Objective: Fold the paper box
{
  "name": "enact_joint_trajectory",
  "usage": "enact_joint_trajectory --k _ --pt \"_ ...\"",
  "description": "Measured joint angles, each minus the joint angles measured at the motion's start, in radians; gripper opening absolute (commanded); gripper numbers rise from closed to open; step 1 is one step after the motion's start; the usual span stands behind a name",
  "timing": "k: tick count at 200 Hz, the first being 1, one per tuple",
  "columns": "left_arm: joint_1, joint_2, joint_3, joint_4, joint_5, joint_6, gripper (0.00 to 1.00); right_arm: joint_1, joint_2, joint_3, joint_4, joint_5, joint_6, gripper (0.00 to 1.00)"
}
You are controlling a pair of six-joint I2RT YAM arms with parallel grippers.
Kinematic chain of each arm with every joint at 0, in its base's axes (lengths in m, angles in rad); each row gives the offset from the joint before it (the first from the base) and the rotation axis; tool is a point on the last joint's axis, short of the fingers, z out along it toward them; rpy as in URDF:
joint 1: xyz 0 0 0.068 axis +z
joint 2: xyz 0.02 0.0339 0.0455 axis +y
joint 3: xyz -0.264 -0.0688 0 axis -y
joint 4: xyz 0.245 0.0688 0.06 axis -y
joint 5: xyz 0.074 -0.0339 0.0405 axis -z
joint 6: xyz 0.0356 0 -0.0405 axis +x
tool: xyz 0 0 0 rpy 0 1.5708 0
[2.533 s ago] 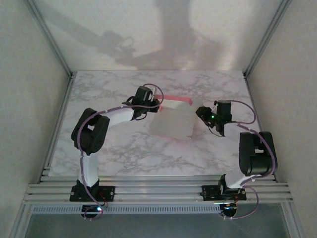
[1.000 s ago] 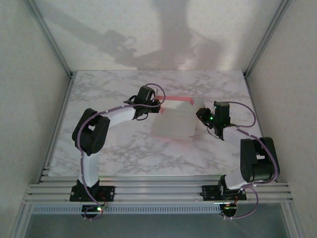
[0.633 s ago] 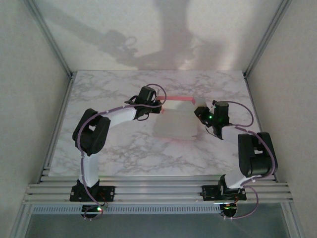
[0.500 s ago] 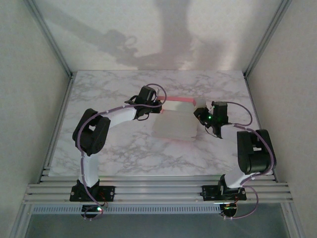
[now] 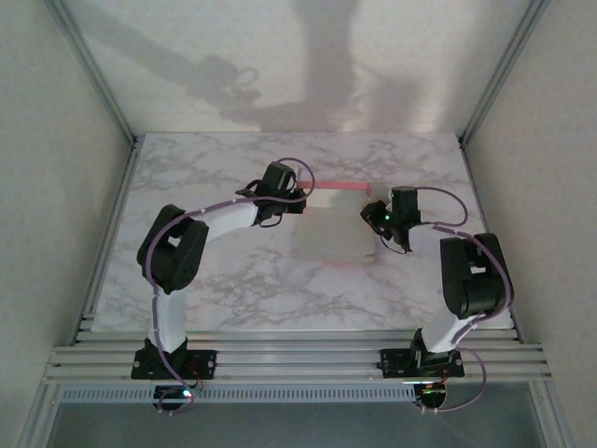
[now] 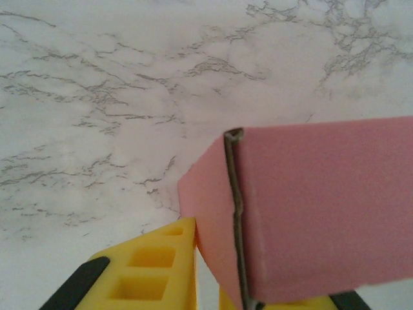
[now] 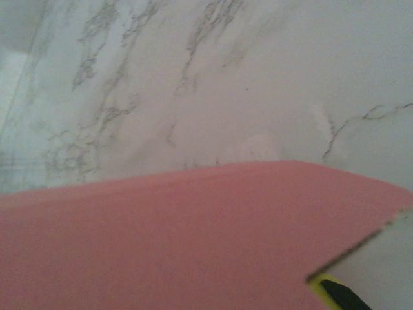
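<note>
Paper box, thin pink-and-white paperboard, sits mid marble table; left gripper pinches its pink corner. (A)
Right gripper meets the opposite flap, jaws hidden, cannot tell. Uneven pull could crumple a crease. (B)

A white table with grey marble veining spans the floor of the enclosure. 3 plain pale walls surround it, and the back wall carries dark, soft shadows. 2 slanted metal posts mark the rear corners. Ribbed aluminium rails run along the near edge.
</note>
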Motion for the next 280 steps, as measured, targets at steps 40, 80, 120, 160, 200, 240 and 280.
enact_joint_trajectory --k 40,80,120,160,200,240,280 --pt "-0.006 0.0 0.0 0.0 -0.003 0.0 0.15 0.016 0.037 0.024 -0.041 0.053 -0.007 0.21" --pt "-0.008 0.0 0.0 -0.003 -0.015 0.0 0.16 0.013 -0.003 0.004 -0.058 0.047 -0.055 0.25" --pt "-0.008 0.0 0.014 -0.032 -0.015 0.0 0.19 -0.055 -0.148 -0.019 -0.158 -0.007 -0.158 0.33" --pt "-0.008 0.0 0.037 -0.069 -0.019 0.002 0.23 -0.129 -0.264 -0.019 -0.287 -0.035 -0.259 0.38" --pt "-0.008 0.0 0.058 -0.084 -0.022 0.013 0.39 -0.129 -0.28 0.0 -0.389 -0.039 -0.369 0.42" --pt "-0.008 -0.008 0.061 -0.096 -0.021 0.019 0.49 -0.129 -0.28 0.047 -0.44 -0.029 -0.451 0.45" --pt "-0.008 -0.111 0.016 -0.135 0.051 0.033 0.45 -0.129 -0.292 0.066 -0.485 -0.023 -0.524 0.56"
